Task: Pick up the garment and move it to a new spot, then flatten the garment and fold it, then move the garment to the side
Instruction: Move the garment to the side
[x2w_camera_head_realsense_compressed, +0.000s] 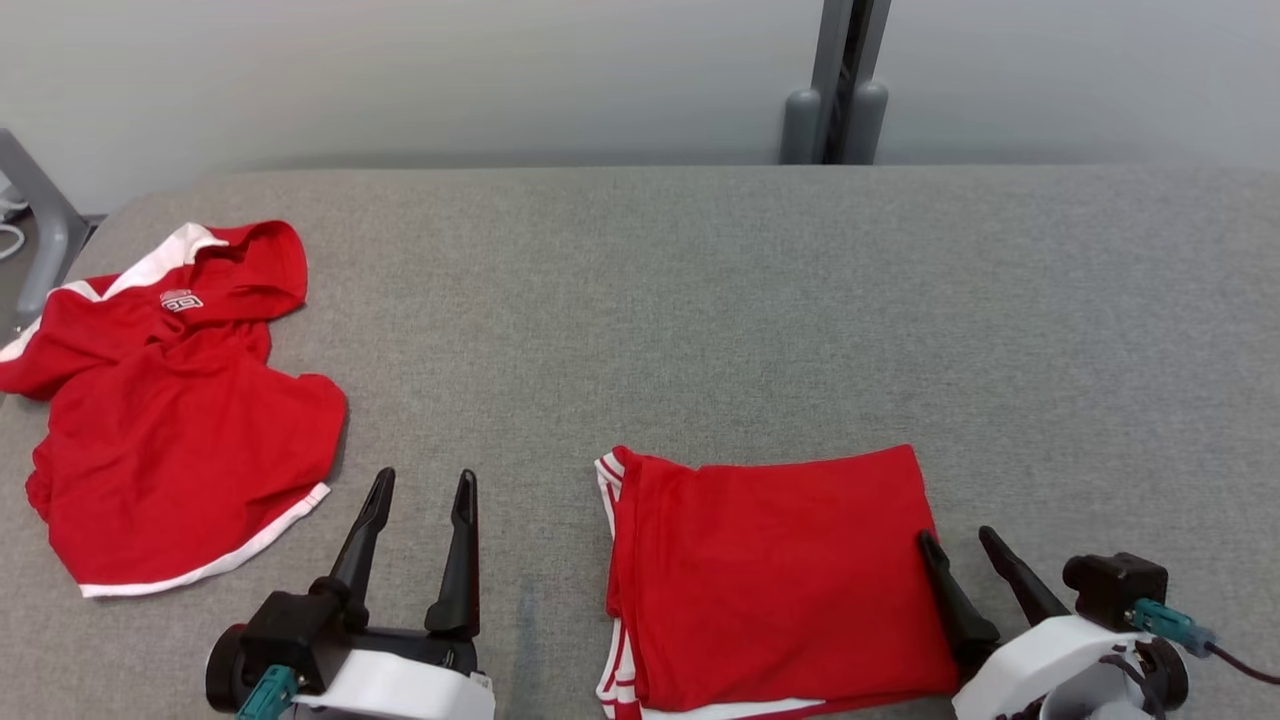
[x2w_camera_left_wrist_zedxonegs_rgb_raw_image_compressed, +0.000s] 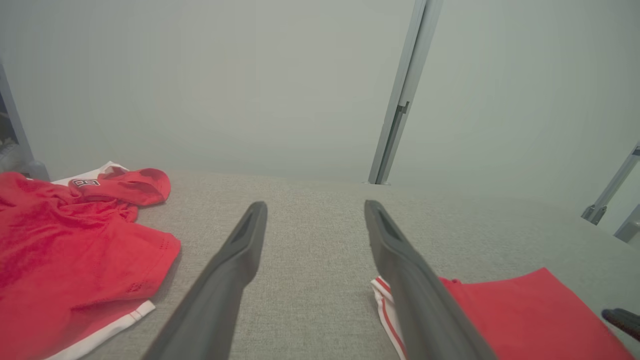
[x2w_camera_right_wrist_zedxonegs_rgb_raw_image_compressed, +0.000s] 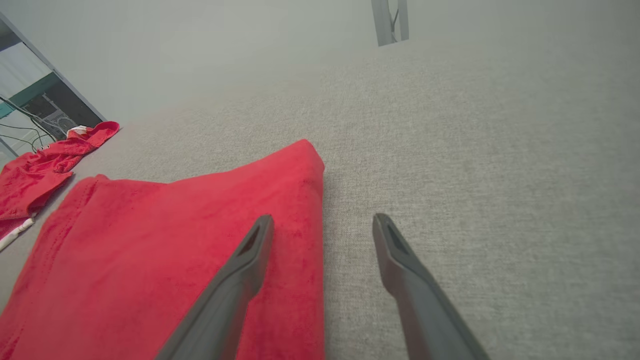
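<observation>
Spacing is the whole story here, so let me call it. The folded red garment (x2w_camera_head_realsense_compressed: 780, 580) lies flat on the tabletop (x2w_camera_head_realsense_compressed: 700, 300), a neat block with its white-striped side turned toward my left tool (x2w_camera_head_realsense_compressed: 425, 477) and its plain right edge running away from me.

My right tool (x2w_camera_head_realsense_compressed: 955, 535) is the near one. It straddles that right edge, half above red cloth and half above bare tabletop, jaws spread wide and holding nothing. I can't tell from here whether it touches the fabric or hangs just over it.

My left tool is also wide open and empty. It sits clear of the folded garment's striped side, with a strip of bare tabletop between them. Farther off on that same side lies a crumpled red jersey (x2w_camera_head_realsense_compressed: 180, 420), well apart from the folded garment.

My read: the fold looks done, and shifting the piece aside is what's left. The right tool is already lined up on its edge, while the left would have to close in on the striped side to share the lift. The risk is the layers sliding open if only one side gets pinched.
</observation>
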